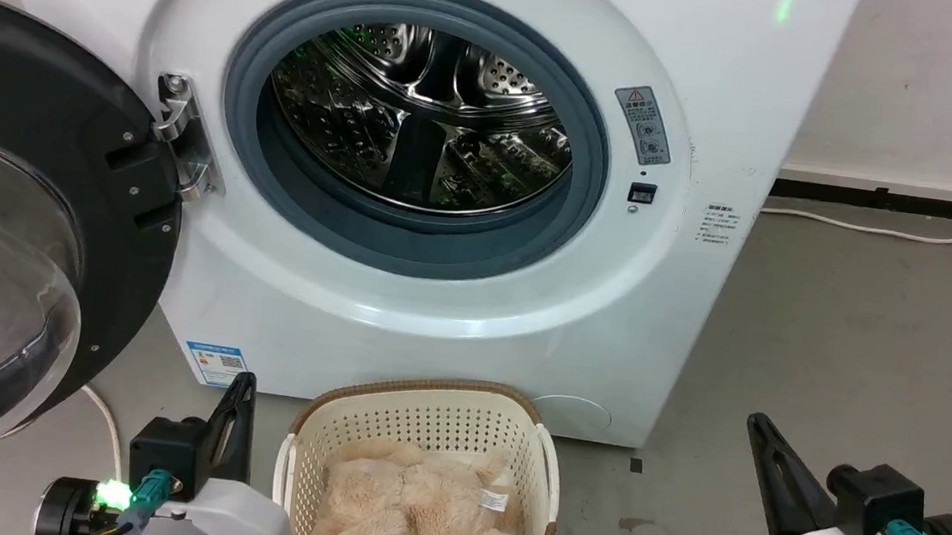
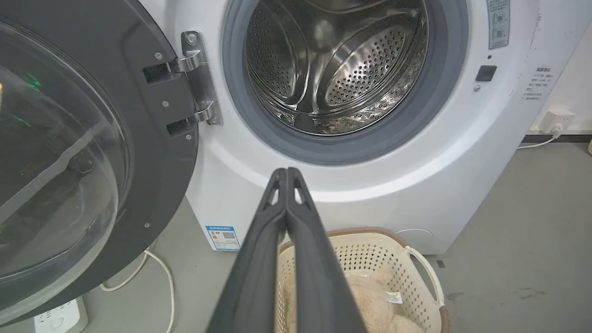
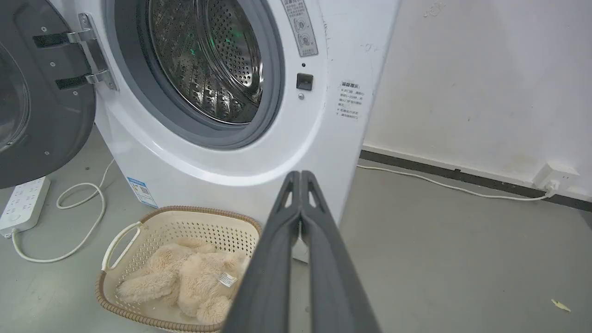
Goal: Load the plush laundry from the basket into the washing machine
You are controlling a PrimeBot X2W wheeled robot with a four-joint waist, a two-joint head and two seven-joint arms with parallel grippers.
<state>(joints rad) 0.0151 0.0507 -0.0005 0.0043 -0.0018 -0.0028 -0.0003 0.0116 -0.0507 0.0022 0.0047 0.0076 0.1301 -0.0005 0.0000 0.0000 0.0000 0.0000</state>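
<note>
Head view: the plush laundry (image 1: pixel 407 511) lies in the basket (image 1: pixel 431 387) on the floor (image 1: pixel 831 350), just before the open washing machine (image 1: pixel 455 309). The left hand (image 2: pixel 286 175) and right hand (image 3: pixel 300 176) are pinched together, empty (spread one first). I would grip the body deep, not loose fur.
</note>
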